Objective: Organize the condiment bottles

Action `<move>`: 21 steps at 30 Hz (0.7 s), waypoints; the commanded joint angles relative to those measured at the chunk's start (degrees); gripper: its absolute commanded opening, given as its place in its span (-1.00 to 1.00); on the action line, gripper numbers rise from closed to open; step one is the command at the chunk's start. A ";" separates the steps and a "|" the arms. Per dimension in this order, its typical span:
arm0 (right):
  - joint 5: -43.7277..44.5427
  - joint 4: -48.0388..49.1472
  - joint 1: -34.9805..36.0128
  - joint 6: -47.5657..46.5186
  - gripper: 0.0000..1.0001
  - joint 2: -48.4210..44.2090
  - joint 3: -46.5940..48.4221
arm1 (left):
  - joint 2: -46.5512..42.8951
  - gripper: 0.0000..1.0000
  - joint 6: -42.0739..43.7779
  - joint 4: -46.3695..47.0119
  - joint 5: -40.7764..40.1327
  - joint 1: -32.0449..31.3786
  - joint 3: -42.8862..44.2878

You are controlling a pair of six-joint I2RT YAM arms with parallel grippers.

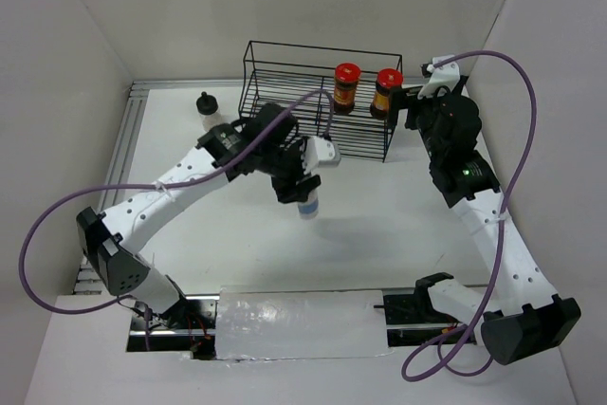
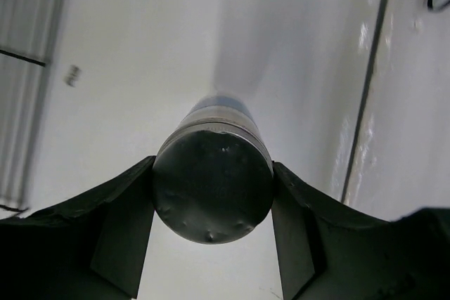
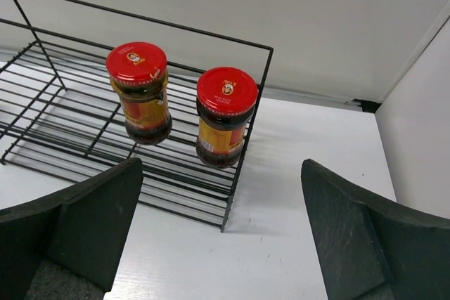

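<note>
Two dark-brown jars with red lids (image 1: 346, 85) (image 1: 386, 92) stand side by side at the right end of the black wire rack (image 1: 285, 92). They also show in the right wrist view (image 3: 140, 93) (image 3: 225, 117). My right gripper (image 1: 403, 109) (image 3: 221, 173) is open and empty just right of the rack. My left gripper (image 1: 302, 192) (image 2: 213, 166) is shut on the white blue-labelled bottle (image 1: 309, 204) (image 2: 213, 187), held in front of the rack and seen end-on in the left wrist view. The whitish black-capped bottle (image 1: 206, 104) stands at the back left.
White walls close in the table at the back and both sides. An aluminium rail (image 1: 123, 149) runs along the left edge. A clear-wrapped strip (image 1: 299, 324) lies at the near edge between the arm bases. Purple cables loop beside both arms.
</note>
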 commanded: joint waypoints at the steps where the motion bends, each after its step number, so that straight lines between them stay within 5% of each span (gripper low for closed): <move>1: 1.27 1.04 0.31 -0.33 1.00 -0.88 -0.23 | 0.87 -1.00 -1.76 -2.38 -1.17 1.94 11.87; 11: 1.54 1.48 -0.04 0.19 1.00 -0.62 -1.46 | 10.61 -1.00 -2.72 5.60 -7.86 10.64 38.06; 21: 1.71 -1.51 -0.04 0.63 1.00 -0.79 -1.73 | 16.69 -1.00 -2.28 21.96 -9.71 15.92 40.02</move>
